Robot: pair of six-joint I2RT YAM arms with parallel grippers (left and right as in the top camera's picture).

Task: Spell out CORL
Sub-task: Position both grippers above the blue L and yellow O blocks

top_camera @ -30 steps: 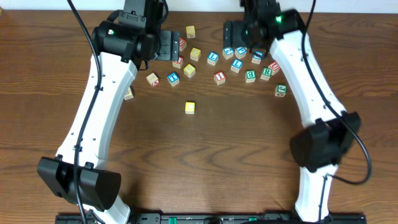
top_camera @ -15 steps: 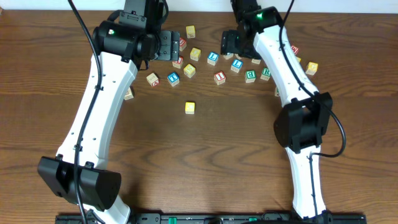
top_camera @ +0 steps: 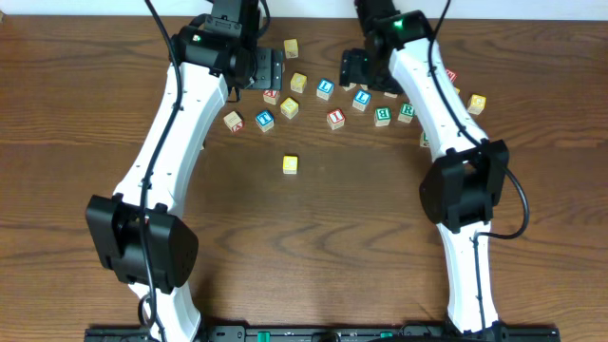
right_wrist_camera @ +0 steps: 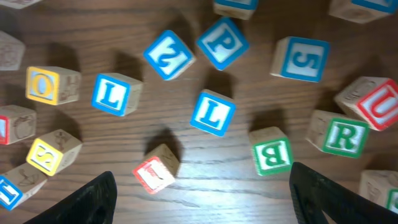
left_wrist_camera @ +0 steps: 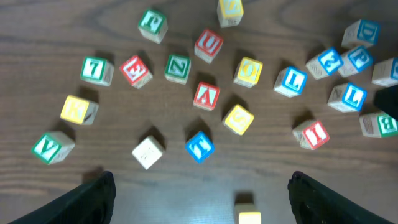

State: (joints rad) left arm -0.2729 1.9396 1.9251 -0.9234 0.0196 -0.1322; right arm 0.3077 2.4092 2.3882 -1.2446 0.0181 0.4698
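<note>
A lone yellow-topped cube sits apart, nearer the front; it shows at the bottom edge of the left wrist view. The yellow O cube lies in the back cluster. Two blue L cubes lie side by side. The green R cube is further right. My left gripper is open and empty above the cluster's left part. My right gripper is open and empty above the L cubes.
Many other letter cubes are scattered along the back: a yellow S, red A, blue T, green B, red-faced cube and red U. An orange-lettered cube lies far right.
My left arm has swung its elbow inward and its gripper shifted slightly right. My right arm swung left a second ago and is now lowering its gripper. No cube has moved.
</note>
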